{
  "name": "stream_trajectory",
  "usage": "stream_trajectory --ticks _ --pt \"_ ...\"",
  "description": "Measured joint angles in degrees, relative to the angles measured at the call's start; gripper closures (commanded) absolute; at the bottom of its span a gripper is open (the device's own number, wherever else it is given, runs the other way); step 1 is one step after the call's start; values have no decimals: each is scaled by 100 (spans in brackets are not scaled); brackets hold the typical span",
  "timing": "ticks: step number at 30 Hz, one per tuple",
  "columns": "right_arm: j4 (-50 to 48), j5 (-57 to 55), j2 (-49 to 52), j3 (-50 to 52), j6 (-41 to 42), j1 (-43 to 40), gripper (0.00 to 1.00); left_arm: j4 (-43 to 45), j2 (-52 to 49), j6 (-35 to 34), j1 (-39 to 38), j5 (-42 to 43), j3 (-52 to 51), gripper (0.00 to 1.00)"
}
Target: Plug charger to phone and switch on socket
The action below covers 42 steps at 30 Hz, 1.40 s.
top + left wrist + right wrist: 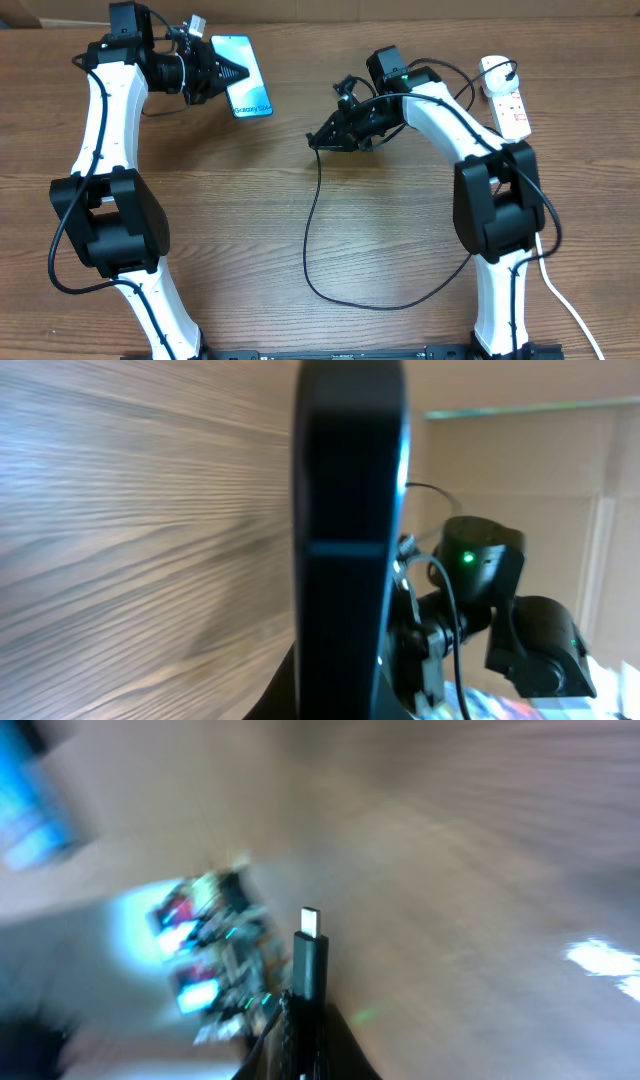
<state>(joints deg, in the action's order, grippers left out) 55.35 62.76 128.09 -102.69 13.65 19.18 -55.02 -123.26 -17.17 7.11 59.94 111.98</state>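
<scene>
Nearest me, the charger [310, 250] lies slack on the table [400, 200] in a wide loop that sweeps from about 6 o'clock round towards 3, and I judge that slack is there so the lead can travel without tugging. Following it up to the middle of the table, the right gripper [316, 141] is clenched on the cable just behind the connector tip [312, 923]. In the right wrist view the tip stands clear of the fingers, left bare, I take it, so it can enter the port. That view is smeared, so I cannot judge the line-up from it. Further out at about 11 o'clock, the left gripper [232, 73] is clamped on the phone [250, 95]. Its lit screen shows from above, and in the left wrist view it stands edge-on right before the lens as a dark slab [345, 510]. I read that hold as bracing the handset against the push of the plug. The tip and the phone are well apart, so the mating is not yet made. Farthest off at 2 o'clock sits the socket [510, 105], untouched, and whether its switch is on is too small to tell
</scene>
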Motion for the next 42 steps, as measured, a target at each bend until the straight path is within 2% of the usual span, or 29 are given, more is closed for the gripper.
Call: stream_trajectory --ticks 6,10,18,25,30,42 --pt "245 1904 -291 -17 -1082 9 96 422 0 -199 0 1134 0 96" --pt "273 2308 -291 -17 -1331 15 96 581 0 -481 0 1539 0 95" --pt "-7 2522 -291 -17 -1434 85 96 807 0 -914 -15 1742 0 96" --pt "-1045 2518 -291 -22 -693 90 96 1259 0 -1580 -223 1427 0 96" --pt "-1700 2212 -291 -24 232 90 96 1676 0 -2194 -380 1158 0 96" --pt "-3353 2024 -291 -26 2035 116 96 1781 0 -2643 -450 680 0 96"
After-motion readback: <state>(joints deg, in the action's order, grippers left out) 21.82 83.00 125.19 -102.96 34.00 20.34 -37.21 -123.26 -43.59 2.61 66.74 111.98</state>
